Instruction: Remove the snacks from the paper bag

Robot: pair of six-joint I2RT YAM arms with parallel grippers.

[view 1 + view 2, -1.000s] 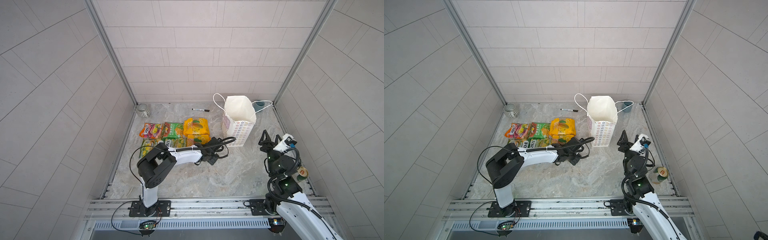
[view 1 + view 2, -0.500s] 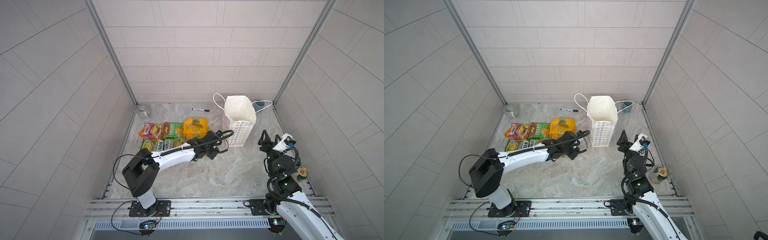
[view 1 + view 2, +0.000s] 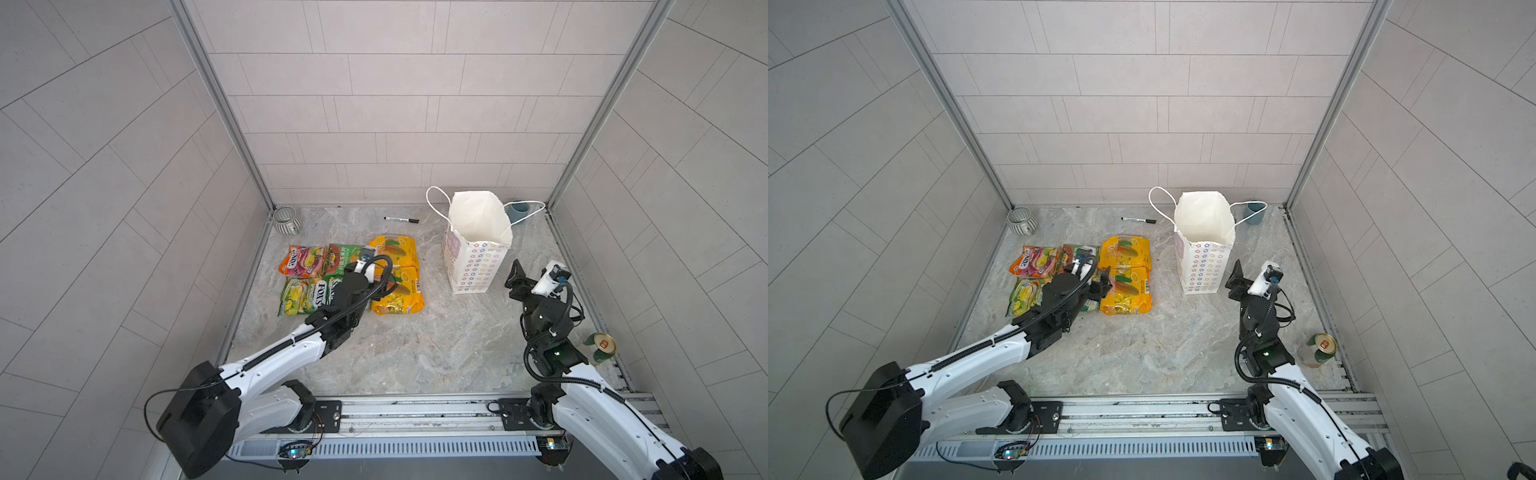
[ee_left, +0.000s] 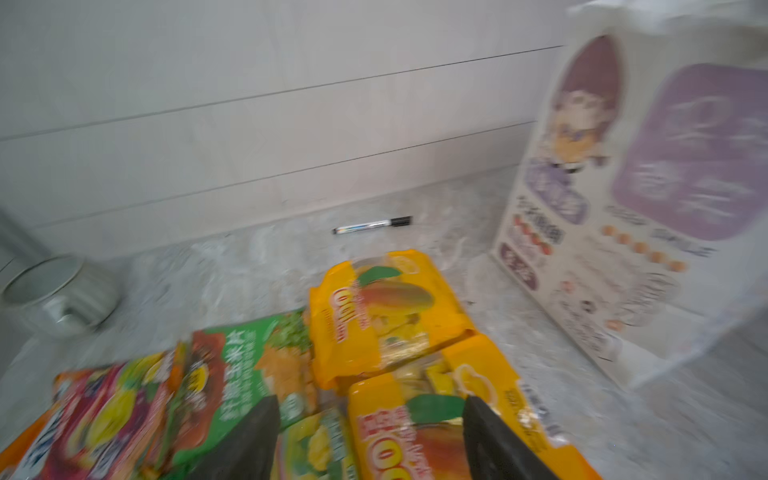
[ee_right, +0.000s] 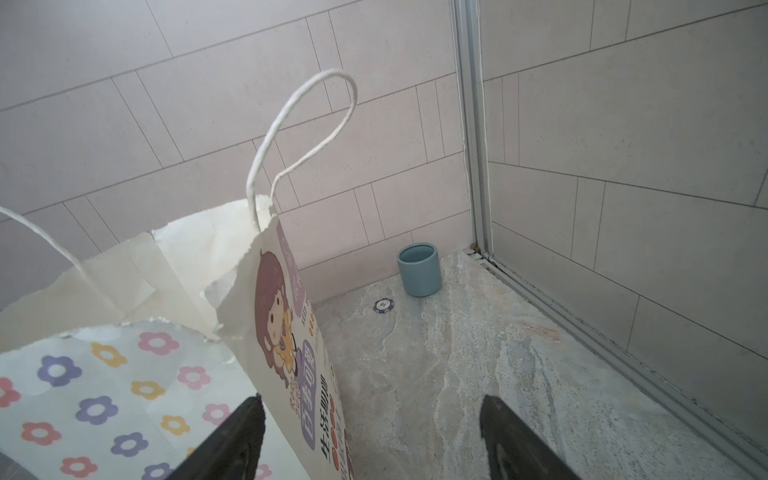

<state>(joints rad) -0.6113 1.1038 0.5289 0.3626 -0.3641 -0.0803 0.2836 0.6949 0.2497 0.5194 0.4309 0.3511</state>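
Observation:
Several snacks lie flat on the marble at the left: an orange-and-magenta packet (image 3: 302, 267), green packets (image 3: 343, 255) (image 3: 299, 295), and two yellow packets (image 3: 395, 251) (image 3: 401, 299), one in front of the other. My left gripper (image 3: 385, 286) (image 4: 370, 436) hovers open over the nearer yellow packet (image 4: 415, 436), gripping nothing. The paper bag (image 3: 476, 257) (image 4: 665, 187) stands upright and open to their right; what it contains is hidden. My right gripper (image 3: 530, 276) (image 5: 370, 436) is open beside the bag's near right corner (image 5: 291, 374), holding nothing.
A black marker pen (image 3: 401, 219) lies near the back wall. A ribbed grey bowl (image 3: 286, 220) sits in the back left corner and a blue-grey cup (image 3: 519, 211) behind the bag. A can (image 3: 602, 347) stands by the right rail. A small chip (image 5: 383, 306) lies near the cup.
My left gripper has opened from shut, and its arm has swung left and back from the bag's front to above the snacks. The right arm has shifted slightly left, towards the bag.

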